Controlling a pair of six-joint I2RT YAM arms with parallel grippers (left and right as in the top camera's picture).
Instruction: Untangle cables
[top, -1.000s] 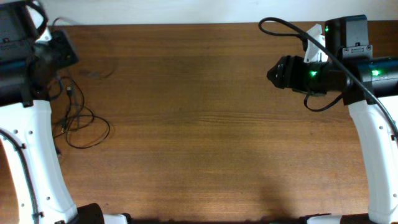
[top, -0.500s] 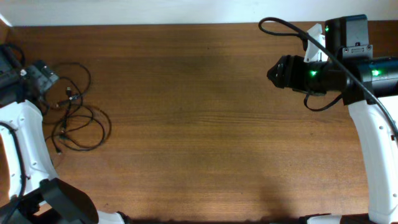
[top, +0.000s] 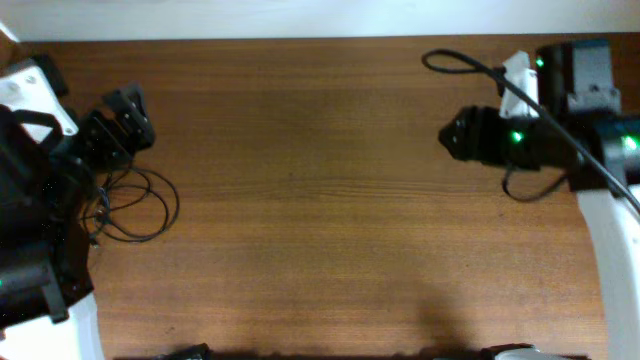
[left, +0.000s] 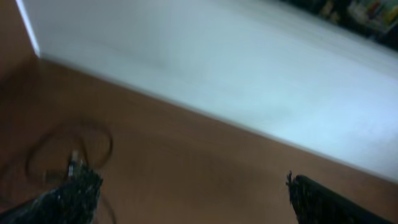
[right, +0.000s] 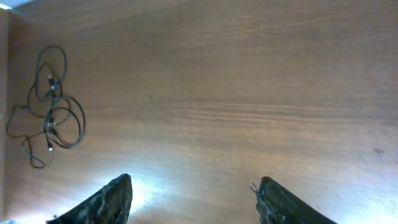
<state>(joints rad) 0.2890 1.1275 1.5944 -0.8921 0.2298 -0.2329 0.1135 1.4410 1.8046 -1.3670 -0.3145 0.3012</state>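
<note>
Open table (top: 330, 200) right of cables (top: 130, 203)

A brown wooden table (top: 320, 210) with visible grain fills the overhead view; a plain white wall (top: 300, 18) runs along its far edge.

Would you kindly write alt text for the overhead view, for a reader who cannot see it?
A loose tangle of thin black cables lies near the left edge of a brown wooden table, just below the left gripper, which is open and holds nothing. The right gripper hangs far across the table, also open and empty.
</note>
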